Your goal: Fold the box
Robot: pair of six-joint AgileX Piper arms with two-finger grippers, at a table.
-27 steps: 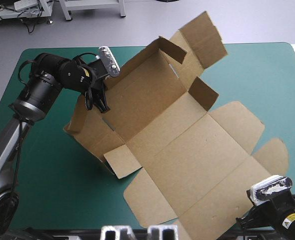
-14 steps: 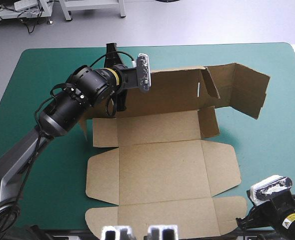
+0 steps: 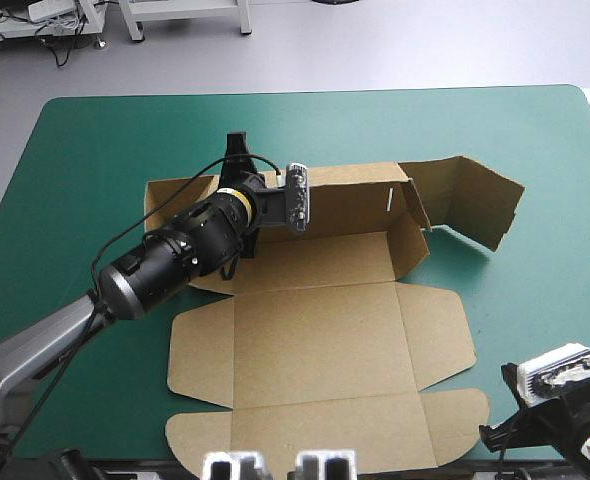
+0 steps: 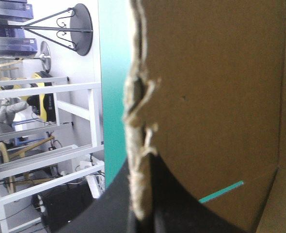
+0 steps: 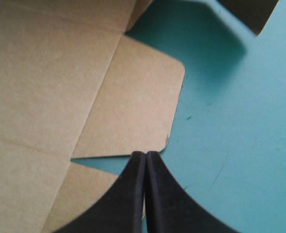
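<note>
Brown, the single box (image 3: 315,340) has its raised wall pinched by the outstretched left claw (image 4: 143,194); the right claw (image 5: 146,160) is pressed together.

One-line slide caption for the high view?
Left tool shut on the box at its raised far wall; right tool at the near right corner of the table.

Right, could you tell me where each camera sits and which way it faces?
High view: above and behind the robot, looking forward and down at the table and the box; both arms show.
Left wrist view: above the left wrist, looking along the box's raised wall into the room; the left gripper is shut on its edge.
Right wrist view: above the right wrist, looking down at a rounded flap; the right gripper is shut, empty.
Shared: the high view shows that flap too.
</note>
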